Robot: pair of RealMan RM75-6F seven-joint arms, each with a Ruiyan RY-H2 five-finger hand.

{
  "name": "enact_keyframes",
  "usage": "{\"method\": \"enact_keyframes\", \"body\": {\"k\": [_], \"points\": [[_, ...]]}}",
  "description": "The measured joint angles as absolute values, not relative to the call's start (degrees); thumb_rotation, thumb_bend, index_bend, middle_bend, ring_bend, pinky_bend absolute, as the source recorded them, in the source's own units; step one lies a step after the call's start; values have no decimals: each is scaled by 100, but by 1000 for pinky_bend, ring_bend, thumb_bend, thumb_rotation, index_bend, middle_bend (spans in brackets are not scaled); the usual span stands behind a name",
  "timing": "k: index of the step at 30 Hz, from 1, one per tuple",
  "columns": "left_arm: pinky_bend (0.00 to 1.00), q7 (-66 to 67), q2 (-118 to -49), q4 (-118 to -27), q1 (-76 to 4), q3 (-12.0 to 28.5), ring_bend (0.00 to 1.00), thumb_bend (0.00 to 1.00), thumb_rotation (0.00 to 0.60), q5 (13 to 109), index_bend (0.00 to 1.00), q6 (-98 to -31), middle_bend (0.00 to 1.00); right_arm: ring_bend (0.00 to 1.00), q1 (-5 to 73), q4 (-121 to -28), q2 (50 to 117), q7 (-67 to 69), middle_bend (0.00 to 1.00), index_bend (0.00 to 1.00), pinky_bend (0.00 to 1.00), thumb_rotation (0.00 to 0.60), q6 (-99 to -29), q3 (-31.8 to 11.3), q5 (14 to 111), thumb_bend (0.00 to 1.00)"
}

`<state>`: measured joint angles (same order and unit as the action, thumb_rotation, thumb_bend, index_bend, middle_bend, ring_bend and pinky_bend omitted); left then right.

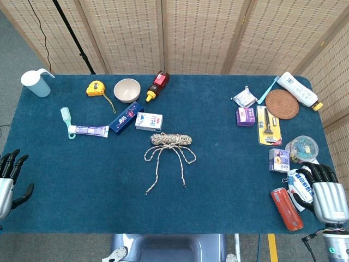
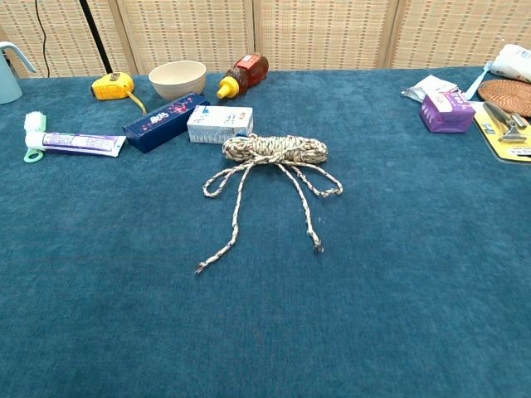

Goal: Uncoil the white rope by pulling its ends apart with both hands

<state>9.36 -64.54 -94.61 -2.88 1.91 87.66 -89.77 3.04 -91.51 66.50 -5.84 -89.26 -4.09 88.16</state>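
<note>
The white speckled rope (image 1: 171, 140) lies coiled in a bundle at the middle of the blue table, tied in a bow with two loops; in the chest view the rope (image 2: 275, 149) shows its two loose ends trailing toward the near edge, one end (image 2: 202, 267) to the left and one end (image 2: 316, 243) to the right. My left hand (image 1: 11, 173) hovers at the table's near left edge, fingers spread, holding nothing. At the near right edge my right hand (image 1: 326, 194) is open too, far from the rope. Neither hand shows in the chest view.
Behind the rope stand a white box (image 1: 148, 121), a dark blue box (image 1: 126, 117), toothpaste (image 1: 90, 131), a bowl (image 1: 127, 90), a yellow tape measure (image 1: 95, 88) and a sauce bottle (image 1: 158, 85). A red can (image 1: 287, 208) and small packets (image 1: 279, 160) lie beside my right hand.
</note>
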Motion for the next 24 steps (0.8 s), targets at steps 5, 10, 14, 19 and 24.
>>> {"method": "enact_keyframes", "body": {"k": [5,10,14,19,24], "points": [[8,959,-6466,-9477,-303,180,74,337,523,8778,141,-8934,64,213,293,-9140,6651,-560,229,330,150,600,-8918,-400,8805,196],[8,966,-6454,-9508,-306,190,74,337,522,8794,137,-8948,64,213,283,-9119,6658,-530,229,329,150,600,-8929,-394,8816,196],[8,963,-6448,-9518,-303,215,73,336,522,8794,137,-8975,64,213,284,-9109,6663,-502,229,329,151,600,-8943,-396,8837,196],[8,955,-6452,-9516,-310,227,75,337,524,8802,137,-8977,64,213,290,-9109,6667,-504,229,329,153,600,-8953,-412,8847,196],[8,921,-6470,-9457,-299,245,75,337,524,8816,137,-9024,64,213,306,-9115,6674,-508,229,330,154,600,-8942,-420,8858,196]]}}
